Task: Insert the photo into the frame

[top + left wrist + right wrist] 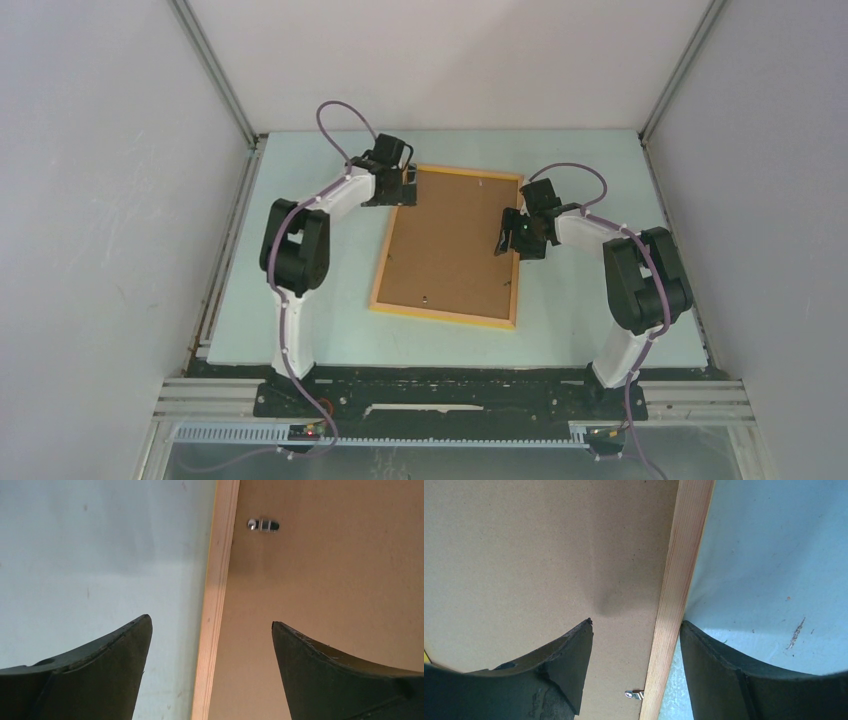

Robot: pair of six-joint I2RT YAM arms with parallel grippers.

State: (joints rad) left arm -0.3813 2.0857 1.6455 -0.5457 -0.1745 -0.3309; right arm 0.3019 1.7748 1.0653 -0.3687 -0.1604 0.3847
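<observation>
The frame (445, 316) of orange-yellow wood lies flat on the table with a brown backing sheet (455, 245) filling it. The photo is hidden. My left gripper (406, 190) is open over the frame's far left corner. In the left wrist view the gripper (210, 621) straddles the left rail (216, 600), with one finger over the table and the other over the backing sheet (325, 580). My right gripper (506, 240) is open over the right rail. In the right wrist view the gripper (636, 622) straddles that rail (676, 600), and the outer finger (724, 670) is close against it.
A small metal retaining clip (263, 525) sits on the backing beside the left rail, and another (635, 694) beside the right rail. The pale green table (600, 300) is enclosed by white walls on three sides. The arm bases stand at the near edge.
</observation>
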